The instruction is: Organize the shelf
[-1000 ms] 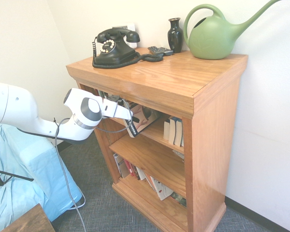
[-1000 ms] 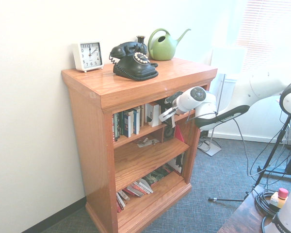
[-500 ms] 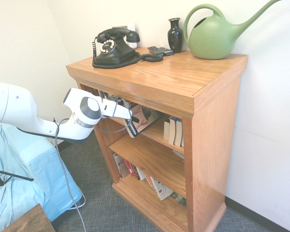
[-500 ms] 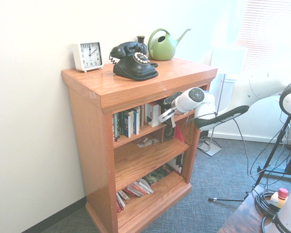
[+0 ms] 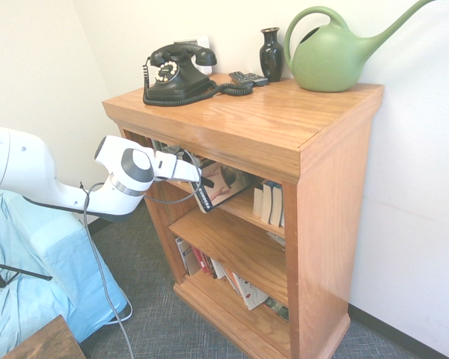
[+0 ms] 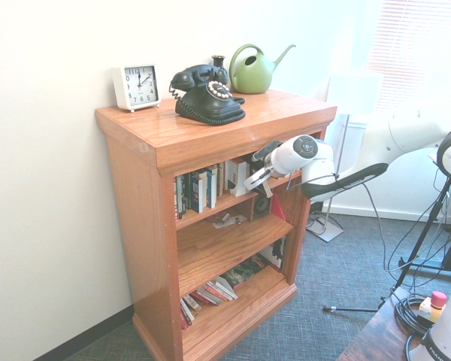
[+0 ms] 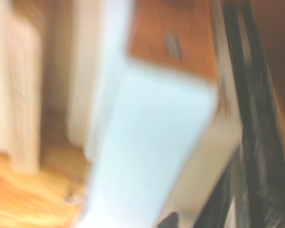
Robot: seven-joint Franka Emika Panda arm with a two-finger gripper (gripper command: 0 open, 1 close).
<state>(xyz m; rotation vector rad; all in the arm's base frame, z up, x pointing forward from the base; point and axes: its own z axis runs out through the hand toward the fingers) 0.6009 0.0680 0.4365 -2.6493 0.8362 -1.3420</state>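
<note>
The shelf (image 5: pixel 284 120) (image 6: pixel 210 131) is an orange-brown oak bookcase with three open tiers. My gripper (image 5: pixel 200 185) (image 6: pixel 253 175) reaches into the top tier at its open front. It looks shut on a book (image 5: pixel 226 182) with a photo cover and a dark spine, which leans tilted out over the tier's front edge. The wrist view is blurred. It shows a pale book (image 7: pixel 152 142) close up, cream books to one side and dark ones to the other.
On the shelf's top stand a black telephone (image 5: pixel 176 71), a dark vase (image 5: pixel 271 54), a green watering can (image 5: pixel 329 52), a remote (image 5: pixel 247 77) and a white clock (image 6: pixel 137 85). Upright books (image 6: pixel 199 188) fill the top tier. Slumped books (image 5: pixel 217 269) lie on the bottom tier. Blue-covered furniture (image 5: pixel 30 254) stands beside the arm.
The arm has drawn back slightly from the shelf, and the tilted book has shifted with it a little toward the front edge.
</note>
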